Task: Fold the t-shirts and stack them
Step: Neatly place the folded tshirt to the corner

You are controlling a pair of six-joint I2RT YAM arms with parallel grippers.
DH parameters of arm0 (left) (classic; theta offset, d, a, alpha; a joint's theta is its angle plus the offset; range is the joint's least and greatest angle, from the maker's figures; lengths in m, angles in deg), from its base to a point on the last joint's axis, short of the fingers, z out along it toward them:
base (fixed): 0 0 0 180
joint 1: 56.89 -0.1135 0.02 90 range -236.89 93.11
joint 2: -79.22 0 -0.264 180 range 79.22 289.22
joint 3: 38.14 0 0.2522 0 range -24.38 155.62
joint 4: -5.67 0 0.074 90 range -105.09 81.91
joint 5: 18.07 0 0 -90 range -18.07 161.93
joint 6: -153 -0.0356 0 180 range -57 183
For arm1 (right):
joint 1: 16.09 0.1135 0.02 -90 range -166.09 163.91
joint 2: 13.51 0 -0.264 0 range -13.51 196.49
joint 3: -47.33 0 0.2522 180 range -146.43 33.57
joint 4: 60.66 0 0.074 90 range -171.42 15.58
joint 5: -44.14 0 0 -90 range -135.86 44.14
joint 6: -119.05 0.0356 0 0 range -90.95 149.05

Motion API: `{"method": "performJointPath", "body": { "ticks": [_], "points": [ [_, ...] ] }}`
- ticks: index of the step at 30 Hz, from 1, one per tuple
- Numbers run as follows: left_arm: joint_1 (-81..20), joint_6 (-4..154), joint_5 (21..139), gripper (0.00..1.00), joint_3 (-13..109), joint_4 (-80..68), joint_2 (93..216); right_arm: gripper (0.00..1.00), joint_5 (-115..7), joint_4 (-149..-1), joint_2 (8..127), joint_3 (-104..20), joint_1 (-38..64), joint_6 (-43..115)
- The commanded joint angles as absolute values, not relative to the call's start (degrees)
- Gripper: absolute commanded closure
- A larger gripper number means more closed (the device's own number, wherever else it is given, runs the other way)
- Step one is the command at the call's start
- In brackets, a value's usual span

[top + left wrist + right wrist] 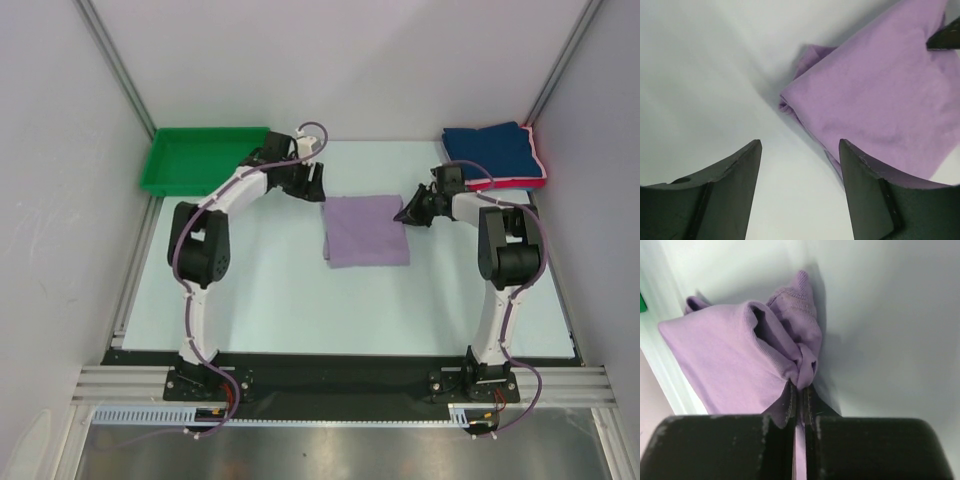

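Observation:
A folded pale lavender t-shirt (pixel 366 230) lies in the middle of the table. My right gripper (pixel 407 214) sits at its right edge, shut on a pinch of the lavender cloth (pixel 802 371), which bunches up between the fingers. My left gripper (pixel 316 187) hovers just off the shirt's upper left corner, open and holding nothing; the lavender t-shirt (pixel 880 95) lies ahead and to the right of its fingers (pixel 860 175). At the back right a folded navy blue t-shirt (pixel 490 150) rests on top of a pink-red one (pixel 510 183).
A green plastic tray (pixel 195 160) stands at the back left corner, close behind my left arm. Grey walls close in the table on the left, right and back. A metal rail runs along the near edge by the arm bases.

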State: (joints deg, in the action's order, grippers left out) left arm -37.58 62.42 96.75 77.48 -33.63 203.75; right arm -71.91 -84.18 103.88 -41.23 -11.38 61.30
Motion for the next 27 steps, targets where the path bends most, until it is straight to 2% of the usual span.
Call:
{"method": "performJointPath", "body": {
  "ticks": [1, 2, 3, 6, 7, 12, 20, 27],
  "points": [
    [-39.84, 57.91, 99.79, 0.3, 76.87, -36.56, 196.73, 1.0, -74.08, -85.93, 103.65, -47.36, -11.78, 57.9],
    [-40.54, 57.21, 99.62, 0.3, 76.43, -37.35, 196.03, 1.0, -71.73, -88.72, 103.13, -50.42, -11.95, 56.57],
    [-40.89, 56.07, 99.44, 0.23, 76.17, -39.1, 194.81, 1.0, -70.4, -90.75, 103.12, -52.71, -12.13, 55.17],
    [-41.42, 50.53, 96.81, 0.13, 76.86, -44.1, 193.31, 1.0, -68.1, -99.1, 105.66, -62.82, -12.31, 47.44],
    [-41.51, 48.08, 95.58, 0.04, 77.13, -45.26, 192.26, 1.0, -67.58, -101.3, 106.46, -65.45, -12.48, 45.68],
    [-41.95, 43.93, 92.59, 0.0, 75.03, -48.0, 188.21, 1.0, -62.31, -112.73, 111.64, -82.57, -13.36, 39.43],
    [-42.04, 43.58, 91.7, 0.0, 72.21, -47.99, 186.36, 1.0, -52.47, -123.9, 121.13, -108.68, -13.8, 34.59],
    [-42.04, 42.61, 90.04, 0.0, 71.94, -47.82, 186.09, 1.0, -46.4, -120.39, 120.53, -110.74, -14.42, 30.2]
  ]
}}
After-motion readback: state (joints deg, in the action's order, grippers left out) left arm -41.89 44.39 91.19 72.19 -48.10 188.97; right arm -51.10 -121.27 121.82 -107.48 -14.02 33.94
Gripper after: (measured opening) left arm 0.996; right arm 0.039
